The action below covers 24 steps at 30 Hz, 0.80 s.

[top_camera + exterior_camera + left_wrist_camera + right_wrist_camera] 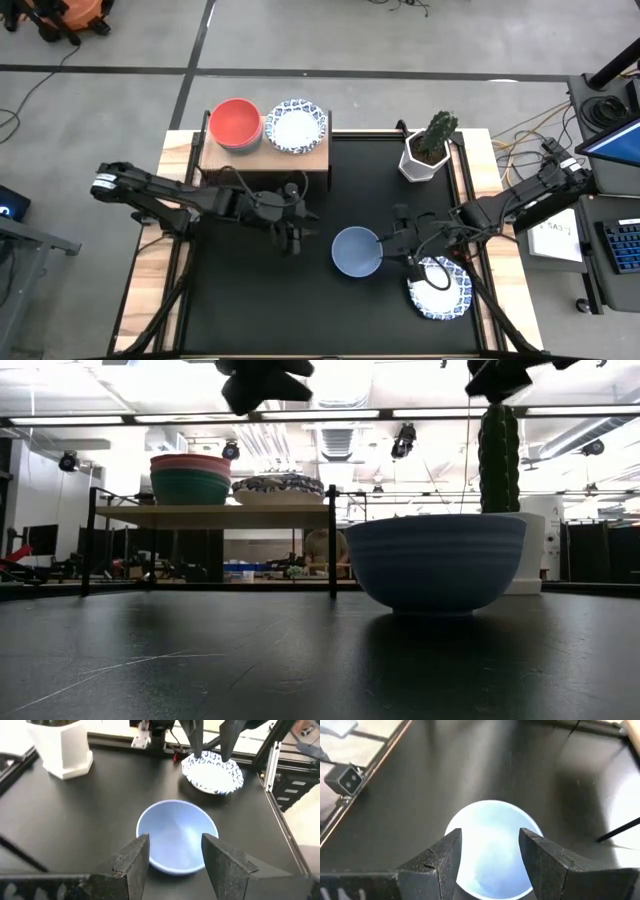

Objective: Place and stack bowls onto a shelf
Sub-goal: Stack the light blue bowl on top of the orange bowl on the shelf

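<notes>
- The blue bowl (355, 251) sits upright on the black table (250, 310), near its middle, with bare tabletop open all around it on the near and left sides.
- A white bowl with a blue patterned rim (440, 288) rests just beside it toward the table's right edge; the white hexagonal cactus pot (424, 160) stands well apart at the far right.
- The shelf (265, 158), light wood on black legs, stands at the table's far edge; it carries a stack topped by the red bowl (235, 123) and, beside it, another patterned bowl (296, 126), with hardly any room left at its right end.
- The left gripper (292, 232) reaches in from the left, fingers (132, 862) apart and empty, pointing toward the blue bowl.
- The right gripper (392, 244) hangs at the blue bowl's right rim, fingers (442, 855) spread wide, gripping nothing.
- The blue bowl is smooth, round, faintly ribbed outside.
</notes>
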{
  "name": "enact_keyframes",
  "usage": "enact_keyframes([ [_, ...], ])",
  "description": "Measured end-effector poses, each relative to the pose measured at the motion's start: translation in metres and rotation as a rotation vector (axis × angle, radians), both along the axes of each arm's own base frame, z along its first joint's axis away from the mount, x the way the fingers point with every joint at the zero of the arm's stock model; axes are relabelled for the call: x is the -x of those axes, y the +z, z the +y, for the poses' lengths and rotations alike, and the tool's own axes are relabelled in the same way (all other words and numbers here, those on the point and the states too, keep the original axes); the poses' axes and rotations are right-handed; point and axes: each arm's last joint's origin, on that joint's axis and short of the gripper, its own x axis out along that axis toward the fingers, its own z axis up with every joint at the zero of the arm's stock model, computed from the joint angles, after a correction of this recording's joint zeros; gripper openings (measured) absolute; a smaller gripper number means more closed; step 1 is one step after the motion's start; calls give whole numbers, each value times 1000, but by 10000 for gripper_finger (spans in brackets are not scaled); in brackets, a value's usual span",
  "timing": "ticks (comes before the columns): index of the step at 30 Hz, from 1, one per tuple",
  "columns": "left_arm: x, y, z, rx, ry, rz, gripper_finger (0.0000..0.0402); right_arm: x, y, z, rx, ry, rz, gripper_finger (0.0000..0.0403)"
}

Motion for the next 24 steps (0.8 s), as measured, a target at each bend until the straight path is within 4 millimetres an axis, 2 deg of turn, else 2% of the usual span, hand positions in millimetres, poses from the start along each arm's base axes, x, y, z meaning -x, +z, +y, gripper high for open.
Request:
enact_keyframes([
  [5,-23,-18,-5,-49,-33,-24,164,9,8,-4,14,18,-26,187],
  [10,-45,-41,-11,-25,-116,-32,164,14,10,-7,37,33,-25,187],
  [15,-70,-55,-28,4,-251,-85,163,17,10,-8,62,52,-37,187],
  [17,-80,-57,-36,-21,-287,-50,162,17,10,-8,62,53,-37,187],
  [24,-109,-74,-58,-108,-416,232,148,17,10,-8,69,58,-38,187],
])
